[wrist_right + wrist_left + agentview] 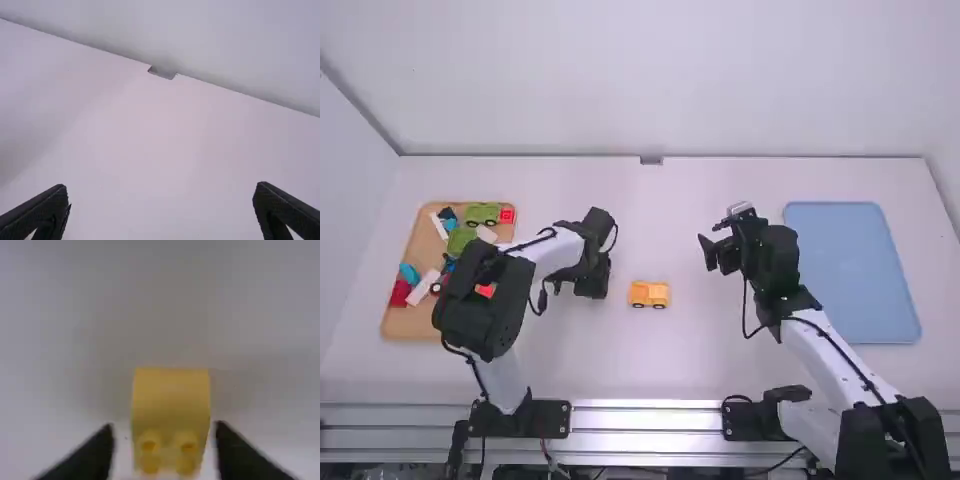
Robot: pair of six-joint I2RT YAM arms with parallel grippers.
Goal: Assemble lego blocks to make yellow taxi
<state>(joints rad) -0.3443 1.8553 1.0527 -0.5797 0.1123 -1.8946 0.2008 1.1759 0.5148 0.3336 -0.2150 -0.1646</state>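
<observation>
In the high view my left gripper (591,290) is low over the table, left of an orange-yellow car (648,294) on black wheels. A yellow block (170,410) with studs at its near end lies between the open fingers of my left gripper (165,432) in the left wrist view, with a narrow gap on each side. Right of the car and farther from the camera is my right gripper (711,240). Seen from its own wrist, my right gripper (161,189) is open, with nothing between its fingers.
A wooden tray (402,322) with green, red, blue and white pieces lies at the left, partly behind the left arm. On the right side lies a blue tray (852,270), close to the right arm. A wall stands along the table's far edge.
</observation>
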